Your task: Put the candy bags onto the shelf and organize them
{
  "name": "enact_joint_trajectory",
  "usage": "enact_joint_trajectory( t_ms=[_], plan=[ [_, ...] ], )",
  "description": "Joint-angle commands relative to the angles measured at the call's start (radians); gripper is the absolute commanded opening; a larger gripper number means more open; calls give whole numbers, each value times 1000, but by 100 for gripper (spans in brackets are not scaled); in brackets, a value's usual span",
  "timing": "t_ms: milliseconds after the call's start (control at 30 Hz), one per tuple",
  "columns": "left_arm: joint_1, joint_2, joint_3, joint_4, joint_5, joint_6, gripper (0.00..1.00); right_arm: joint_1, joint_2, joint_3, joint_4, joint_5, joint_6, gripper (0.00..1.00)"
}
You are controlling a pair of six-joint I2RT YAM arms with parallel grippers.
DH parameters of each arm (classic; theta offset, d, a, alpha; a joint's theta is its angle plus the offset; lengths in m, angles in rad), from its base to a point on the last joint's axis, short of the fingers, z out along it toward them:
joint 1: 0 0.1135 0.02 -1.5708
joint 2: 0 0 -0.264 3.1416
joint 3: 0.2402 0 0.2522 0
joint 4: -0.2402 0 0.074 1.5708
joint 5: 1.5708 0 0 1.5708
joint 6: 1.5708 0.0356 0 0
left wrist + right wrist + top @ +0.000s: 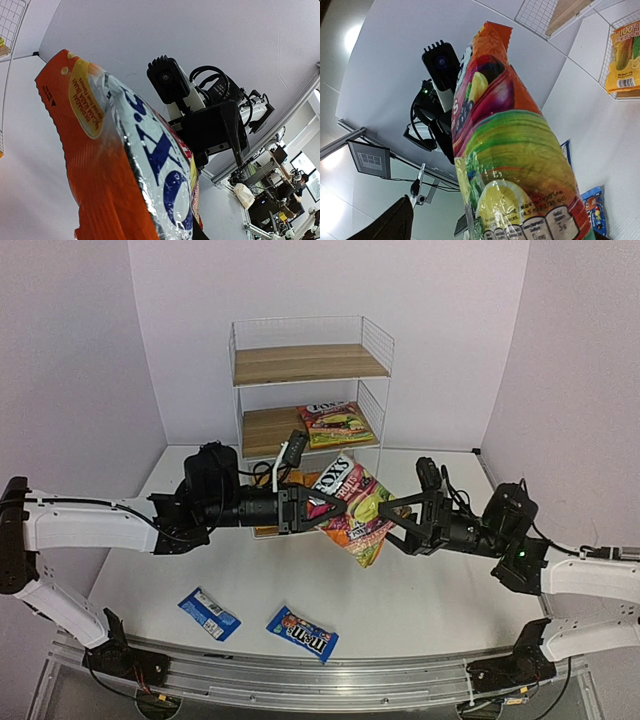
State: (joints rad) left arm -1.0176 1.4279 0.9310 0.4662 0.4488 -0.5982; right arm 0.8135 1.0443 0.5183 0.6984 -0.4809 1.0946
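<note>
A red-pink candy bag (352, 502) with yellow-green graphics hangs in the air in front of the shelf (310, 362). My left gripper (318, 508) is shut on its left edge and my right gripper (398, 512) is closing on its right edge. The bag fills the left wrist view (115, 165) and the right wrist view (520, 160), partly hiding both pairs of fingers. A second red-pink bag (336, 423) lies on the middle board. Two small blue packets (209, 613) (302, 631) lie on the near table.
A yellow-orange patch (266, 531) shows under my left arm at the shelf's foot, mostly hidden. The top board (300, 365) is bare. The shelf's white wire sides (378, 340) stand behind the held bag. White walls enclose the table on three sides.
</note>
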Motion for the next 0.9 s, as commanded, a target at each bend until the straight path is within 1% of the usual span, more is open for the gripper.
enact_joint_trajectory(
  t_ms=[0, 100, 367, 567, 633, 700, 867],
  plan=[
    [0, -90, 44, 16, 19, 94, 0, 1, 5, 50, 107, 20, 17, 81],
    [0, -106, 40, 9, 23, 93, 0, 1, 32, 59, 107, 17, 23, 78],
    [0, -115, 41, 9, 53, 83, 0, 17, 100, 105, 136, -2, 0, 74],
    [0, -104, 59, -36, 51, 86, 0, 29, 128, 126, 171, -27, 3, 60],
    [0, -97, 67, -44, 51, 83, 0, 34, 139, 134, 175, -41, 7, 57],
    [1, -93, 74, -52, 45, 74, 0, 38, 150, 140, 184, -61, 13, 45],
    [1, -92, 103, -120, -20, 59, 0, 43, 149, 134, 185, -80, 26, 22]
  ],
)
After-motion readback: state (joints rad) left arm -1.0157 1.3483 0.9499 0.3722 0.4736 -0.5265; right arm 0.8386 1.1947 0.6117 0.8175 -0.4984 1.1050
